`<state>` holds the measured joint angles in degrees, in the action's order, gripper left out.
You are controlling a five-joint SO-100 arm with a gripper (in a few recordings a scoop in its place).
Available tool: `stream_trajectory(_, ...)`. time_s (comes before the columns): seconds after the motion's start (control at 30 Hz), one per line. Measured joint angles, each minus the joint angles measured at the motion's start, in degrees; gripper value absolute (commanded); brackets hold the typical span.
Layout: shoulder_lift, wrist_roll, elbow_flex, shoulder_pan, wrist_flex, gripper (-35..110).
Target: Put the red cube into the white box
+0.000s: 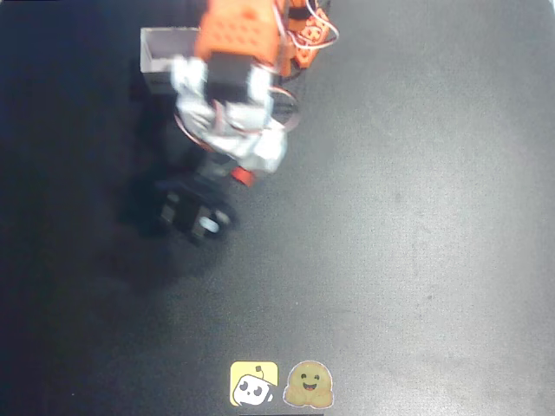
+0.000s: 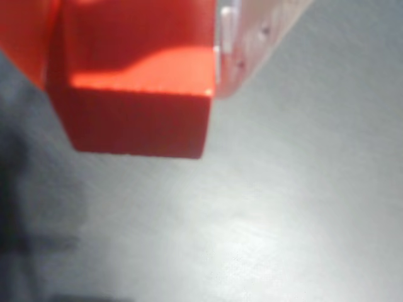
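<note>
On the dark matte tabletop (image 1: 416, 217), seen from the overhead view, the white and orange robot arm (image 1: 230, 95) reaches down the picture from the top edge, its silvery wrapped wrist hiding much of what lies under it. The small square white cardboard box (image 1: 160, 54) stands at the upper left, partly covered by the arm's orange upper segment, with its near wall and left corner showing. A sliver of the small bright red-orange solid cube (image 1: 240, 176) peeks out just below the wrist, well apart from the box and lower in the picture. In the wrist view the cube (image 2: 141, 94) sits large at the top of the frame, pressed between an orange finger on the left and a pale translucent finger (image 2: 252, 44) on the right, so the two-finger gripper (image 2: 135, 63) is clamped on it; the cube's lower faces hang free above the grey surface. Two cartoon stickers (image 1: 282, 384), one yellow and one tan, lie at the bottom edge of the table in the overhead view.
</note>
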<state>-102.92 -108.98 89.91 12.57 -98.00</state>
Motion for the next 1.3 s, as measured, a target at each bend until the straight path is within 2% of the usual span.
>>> stream_trajectory(0.3,-9.2,1.9,9.8,14.9,-0.4,0)
stream_trajectory(0.83,-17.1,19.5,23.7,44.1,-0.4,0)
stream_trajectory(1.3,-17.1,22.8,26.8,53.6,-0.3,0)
